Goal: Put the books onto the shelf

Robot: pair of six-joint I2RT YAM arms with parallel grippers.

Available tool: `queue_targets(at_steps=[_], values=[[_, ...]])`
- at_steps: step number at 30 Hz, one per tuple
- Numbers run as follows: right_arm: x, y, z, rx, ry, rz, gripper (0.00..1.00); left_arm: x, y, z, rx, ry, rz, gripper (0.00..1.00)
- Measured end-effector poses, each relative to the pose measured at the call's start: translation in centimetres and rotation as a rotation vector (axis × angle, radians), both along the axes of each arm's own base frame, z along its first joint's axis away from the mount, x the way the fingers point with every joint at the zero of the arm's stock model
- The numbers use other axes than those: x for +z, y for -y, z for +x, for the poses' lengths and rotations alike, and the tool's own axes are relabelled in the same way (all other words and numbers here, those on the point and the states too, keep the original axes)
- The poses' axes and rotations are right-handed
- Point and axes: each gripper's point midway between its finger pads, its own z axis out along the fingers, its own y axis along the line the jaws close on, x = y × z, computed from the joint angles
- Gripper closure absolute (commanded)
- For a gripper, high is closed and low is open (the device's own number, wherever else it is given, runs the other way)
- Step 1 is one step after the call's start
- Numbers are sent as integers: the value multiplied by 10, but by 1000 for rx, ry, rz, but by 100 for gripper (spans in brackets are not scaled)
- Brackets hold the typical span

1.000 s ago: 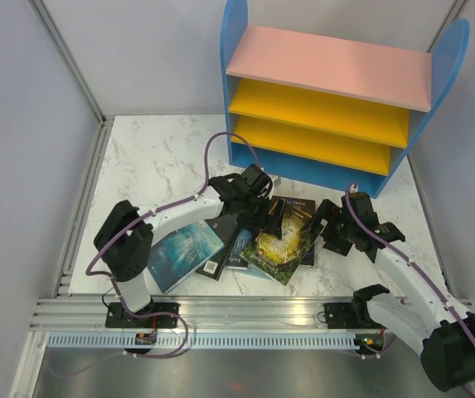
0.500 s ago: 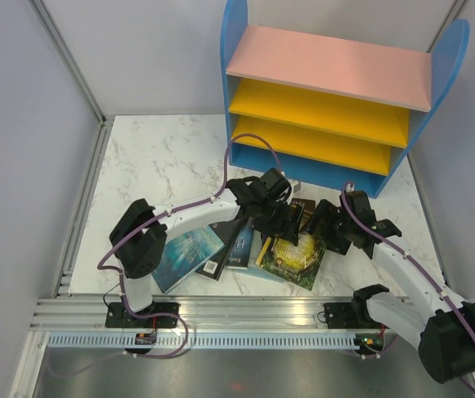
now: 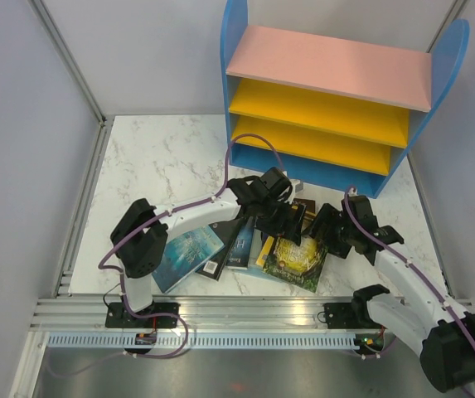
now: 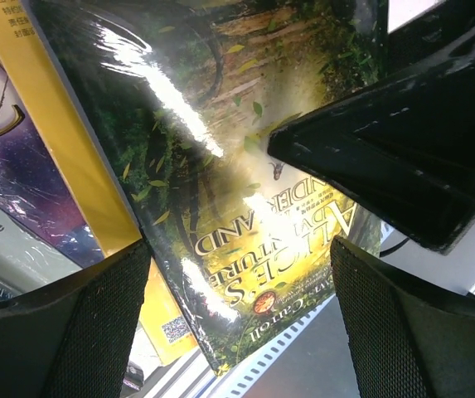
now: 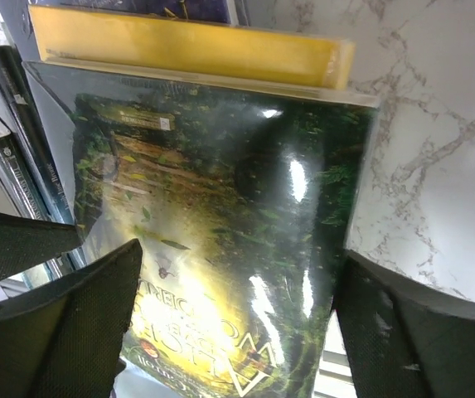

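**TWO SPREAD CLAWS OVER ONE BOOK, NONE SHELVED YET**

At left gripper (image 3: 293, 228): jaws well apart, clamped on nothing, fingers (image 4: 71, 332) straddling the glossy cover of the green-gold book (image 3: 297, 259). At right gripper (image 3: 318, 236): same, spread wide, nothing held, hung over that cover from the opposite side. Likely reason for the pairing: thin paperback lying flat, little edge to pinch from above. Probably one claw to tip or steady, the other to take.

Green-gold book topmost among the books, on the marble table (image 3: 154, 166) just in front of the shelf (image 3: 235, 50). Along its edge, a yellow strip (image 5: 187, 46); separate volume or its own back, cannot tell. Fanned to the left, partly under the left arm: teal-blue book (image 3: 183, 250) and dark books (image 3: 235, 245). No book visible on the shelf boards.

In the way: each claw crowding the other. In the left wrist view, a black wedge (image 4: 395, 157) intruding, probably the other arm's finger. Also a purple cable (image 3: 252, 137) looped before the lowest bay; possible snag.
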Motion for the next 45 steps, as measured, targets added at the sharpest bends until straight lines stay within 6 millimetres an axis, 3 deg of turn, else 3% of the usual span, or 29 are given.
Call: queue_targets(at_steps=[2, 3, 5, 7, 11, 12, 14, 16, 20, 24, 29, 31, 33, 39, 45], values=[[0, 1, -1, -10, 8, 2, 21, -1, 0, 0, -1, -2, 1, 10], [0, 3, -2, -17, 11, 0, 34, -1, 0, 0, 0, -2, 0, 10], [3, 4, -4, -36, 26, 10, 43, -4, -2, -1, 3, -5, 11, 10], [11, 6, -2, -51, 62, 20, 58, -6, -5, 1, 10, -10, 16, 10], [29, 4, 5, -69, 140, 56, 75, -8, -11, 6, 30, -15, 30, 10], [33, 4, 7, -71, 156, 64, 86, -8, -12, 7, 35, -15, 30, 10], [43, 1, 11, -62, 196, 82, 96, -7, -14, 10, 43, -14, 31, 10], [52, -3, 15, -52, 230, 111, 96, -4, -17, 11, 52, -22, 25, 10], [63, -10, 22, -38, 274, 156, 87, 3, -18, 13, 62, -24, 6, 10], [74, -21, 29, -14, 311, 219, 81, 24, -3, 7, 39, -15, -81, 9], [66, -31, 26, 15, 280, 272, 80, 47, 15, -3, -4, -18, -190, 9], [59, -36, 22, 26, 245, 298, 85, 52, 21, -6, -18, -27, -225, 10], [54, -40, 19, 41, 220, 313, 100, 53, 24, -9, -27, -38, -246, 10], [55, -44, 16, 67, 202, 319, 100, 61, 23, -9, -21, -48, -276, 7], [77, -41, 19, 81, 211, 275, 100, 107, -7, 17, 60, 19, -362, 4]])
